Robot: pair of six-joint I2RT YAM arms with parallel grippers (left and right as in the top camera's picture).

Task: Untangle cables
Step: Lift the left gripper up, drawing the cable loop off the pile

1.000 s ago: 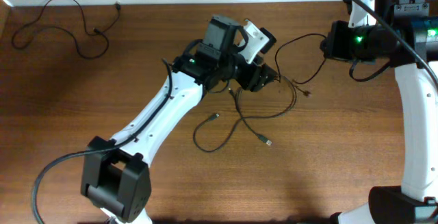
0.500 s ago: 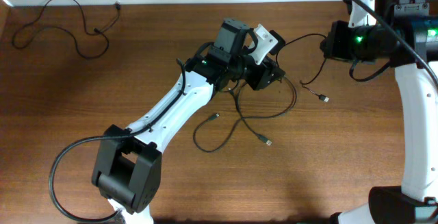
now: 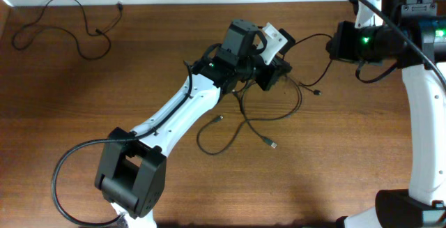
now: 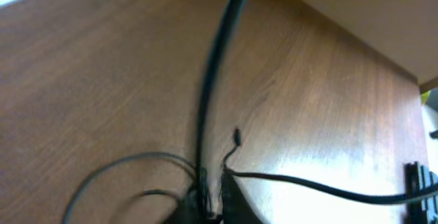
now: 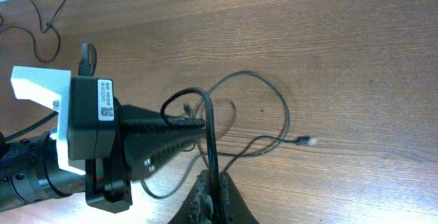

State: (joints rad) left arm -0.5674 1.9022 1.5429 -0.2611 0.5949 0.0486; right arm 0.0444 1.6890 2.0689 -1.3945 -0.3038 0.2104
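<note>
The left arm reaches from the lower left of the overhead view up to the upper middle. There the left gripper (image 3: 277, 73) sits over the top of the tangled cables (image 3: 245, 116). The tangle lies on the wooden table (image 3: 348, 172) just below centre. One loop sags toward the lower middle, and silvery plug ends point out at the left (image 3: 219, 118), the lower right (image 3: 272, 144) and the right (image 3: 317, 92).

In the left wrist view, which is blurred, the left gripper (image 4: 211, 207) has its jaws drawn close at the bottom edge with a strand between them. That strand runs straight up to the top of the frame.

The right gripper (image 3: 336, 44) is in the upper right of the overhead view, a strand arcing from it back to the tangle. Its own camera shows the right gripper (image 5: 211, 183) pinched tight on a black strand, which rises toward the tip of the left gripper (image 5: 195, 122).

One more cable (image 3: 104, 33) lies in the upper left corner, well apart from the tangle.
</note>
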